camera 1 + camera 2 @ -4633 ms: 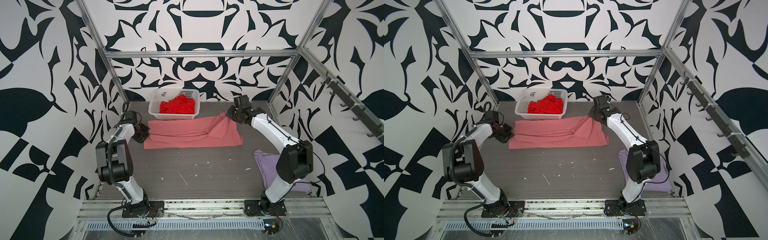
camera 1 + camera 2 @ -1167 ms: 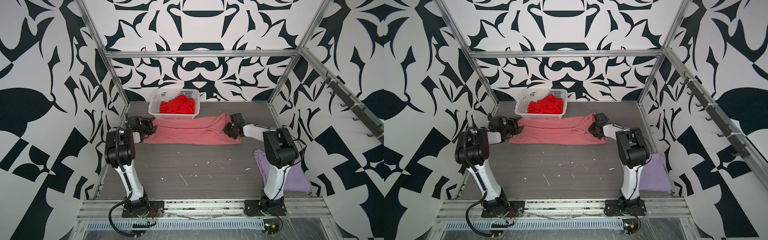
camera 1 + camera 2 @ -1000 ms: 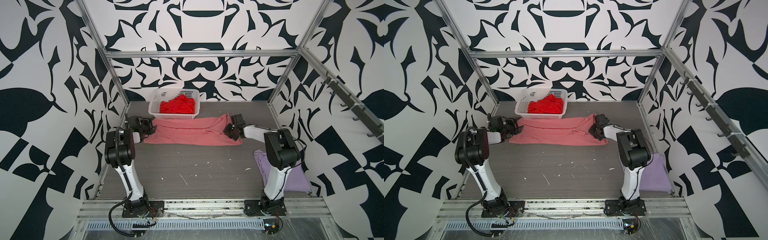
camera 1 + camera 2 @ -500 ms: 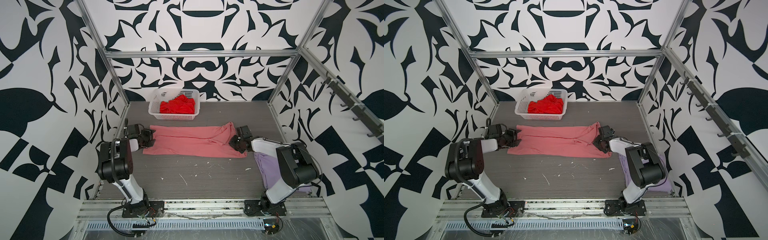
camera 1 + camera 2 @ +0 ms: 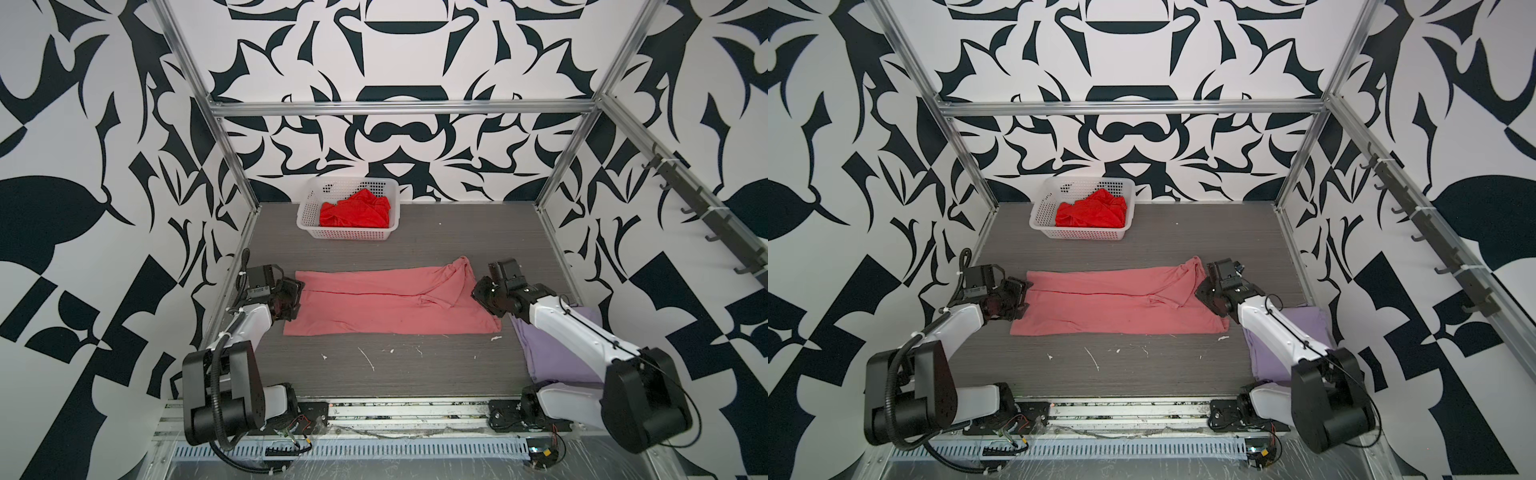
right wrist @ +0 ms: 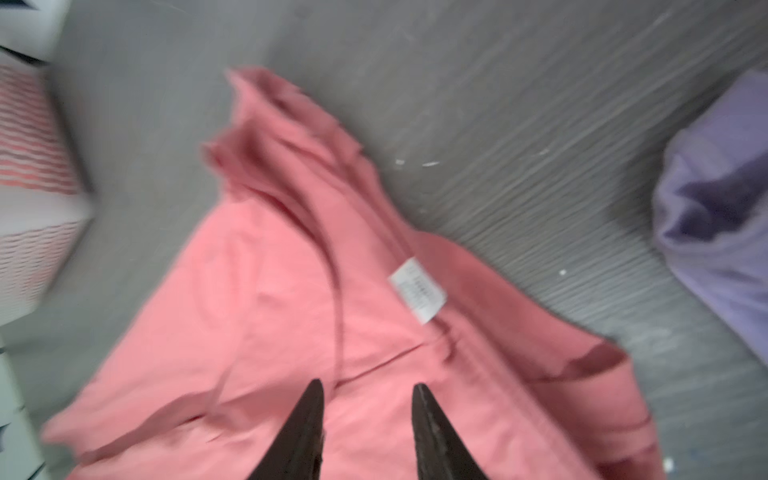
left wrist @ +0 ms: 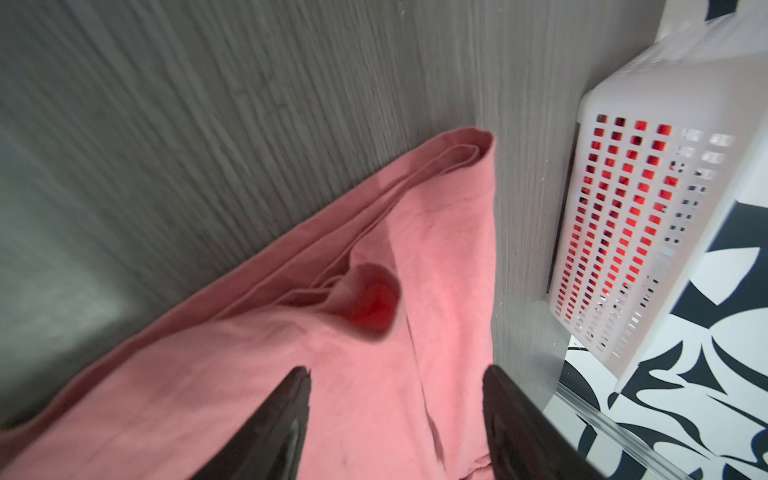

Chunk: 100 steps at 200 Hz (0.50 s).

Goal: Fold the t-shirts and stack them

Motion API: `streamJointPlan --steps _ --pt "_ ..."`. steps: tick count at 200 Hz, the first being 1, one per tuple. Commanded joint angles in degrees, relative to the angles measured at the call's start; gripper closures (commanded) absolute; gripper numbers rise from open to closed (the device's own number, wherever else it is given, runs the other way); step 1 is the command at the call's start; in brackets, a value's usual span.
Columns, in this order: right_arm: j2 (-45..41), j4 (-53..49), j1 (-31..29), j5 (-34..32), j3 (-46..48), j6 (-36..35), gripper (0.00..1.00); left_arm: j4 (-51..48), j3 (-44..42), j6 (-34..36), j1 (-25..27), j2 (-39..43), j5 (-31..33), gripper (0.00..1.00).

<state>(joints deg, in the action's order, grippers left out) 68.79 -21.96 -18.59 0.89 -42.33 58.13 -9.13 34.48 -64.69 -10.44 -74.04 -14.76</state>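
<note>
White lattice basket [image 5: 345, 233] at the back of the desk [image 5: 415, 374] holds one crumpled bright red t-shirt [image 5: 355, 210]. Mid-desk, the soft salmon-pink t-shirt [image 5: 386, 305] lies as a long folded band, white neck label [image 6: 417, 289] showing; the pale lavender t-shirt [image 5: 548, 361] lies flat at the right edge. Left end effector [image 7: 395, 374] stands wide open and right end effector [image 6: 368, 386] partly open, each over one band end, holding nothing.

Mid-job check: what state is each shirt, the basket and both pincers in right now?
Pink shirt: folded into a long strip, flat on the table, right end bunched.
Lavender shirt: folded, on the table's right side, partly under the right arm.
Red shirt: crumpled in the basket.
Basket: upright at the back.
Left pincer: open, at the strip's left end.
Right pincer: open, at the strip's right end.
</note>
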Motion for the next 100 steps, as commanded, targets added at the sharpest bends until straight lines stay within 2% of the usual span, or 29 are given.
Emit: streamJointPlan --steps 1,20,59,100 --pt "-3.0 -5.5 -3.6 -2.2 -1.1 7.0 0.59 -4.2 0.1 1.4 0.0 0.6 1.4 0.31" --pt "-2.9 -1.6 -8.0 -3.7 1.0 11.1 0.59 -4.2 0.1 1.9 0.0 3.4 1.2 0.29" --pt "4.8 3.0 -14.3 -6.8 -0.5 14.8 0.58 -5.5 2.0 4.8 0.0 3.4 -0.7 0.25" --pt "7.7 4.3 -15.1 -10.0 -0.2 17.8 0.56 -4.4 0.0 3.5 0.0 4.9 -0.7 0.23"
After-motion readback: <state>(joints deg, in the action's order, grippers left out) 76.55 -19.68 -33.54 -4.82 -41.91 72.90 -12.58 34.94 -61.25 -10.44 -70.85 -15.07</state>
